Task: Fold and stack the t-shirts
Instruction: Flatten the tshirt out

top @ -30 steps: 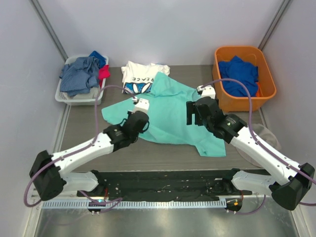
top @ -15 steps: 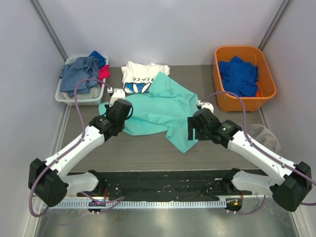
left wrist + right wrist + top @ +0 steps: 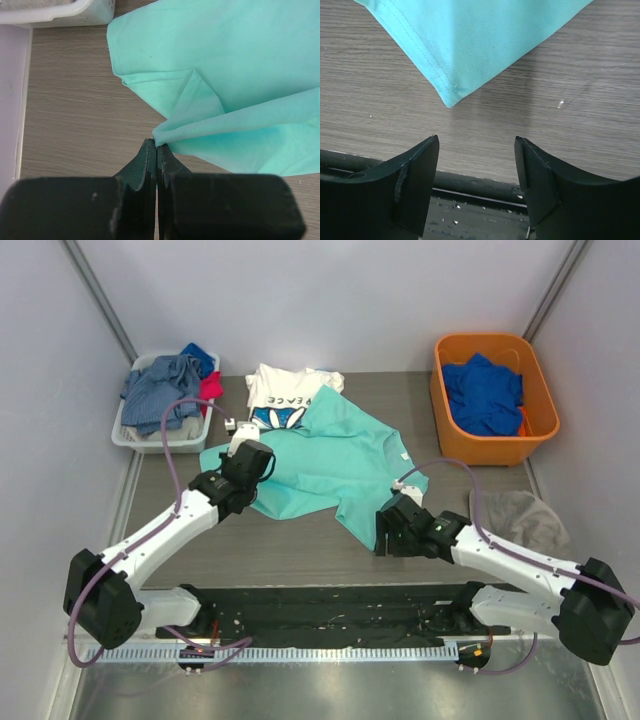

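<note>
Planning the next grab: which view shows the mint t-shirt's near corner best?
Right wrist: the mint t-shirt's stitched corner lies flat before the open right claw. The top view shows it tiny; the left wrist view shows a different fold.

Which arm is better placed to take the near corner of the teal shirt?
Right. The right claw is open and faces the pointed corner of the teal shirt, lying free on the table just ahead. The left claw is shut on a fold at the other side.

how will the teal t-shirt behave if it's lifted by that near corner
Probably floppy: the teal t-shirt lies creased and folded over itself. Likely light: the fabric looks thin at its hemmed corner, so it should drape.
</note>
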